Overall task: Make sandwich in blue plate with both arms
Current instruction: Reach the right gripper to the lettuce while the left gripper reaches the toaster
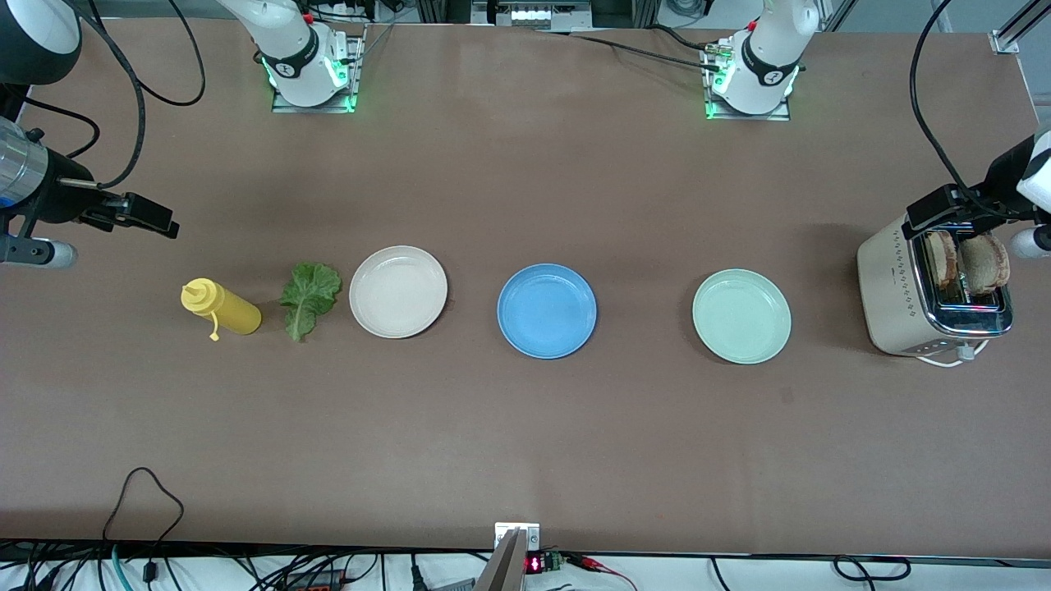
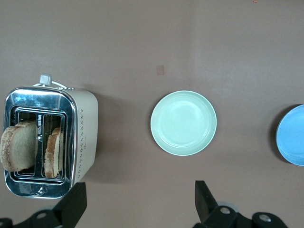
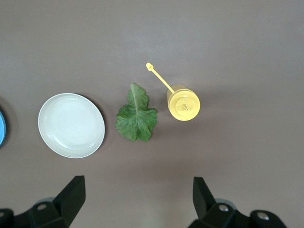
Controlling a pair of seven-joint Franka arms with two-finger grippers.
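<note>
The blue plate (image 1: 547, 310) sits empty at the table's middle; its edge shows in the left wrist view (image 2: 292, 141). Two toast slices (image 1: 984, 263) stand in the toaster (image 1: 891, 287) at the left arm's end, also in the left wrist view (image 2: 19, 145). The lettuce leaf (image 1: 309, 299) lies flat on the table, also in the right wrist view (image 3: 136, 116). My left gripper (image 1: 944, 215) is open and empty, up over the toaster (image 2: 140, 204). My right gripper (image 1: 156, 217) is open and empty, up over the table at the right arm's end (image 3: 137, 202).
A cream-white plate (image 1: 398, 291) lies between the lettuce and the blue plate. A mint-green plate (image 1: 741, 316) lies between the blue plate and the toaster. A yellow squeeze bottle (image 1: 220, 308) stands beside the lettuce, toward the right arm's end.
</note>
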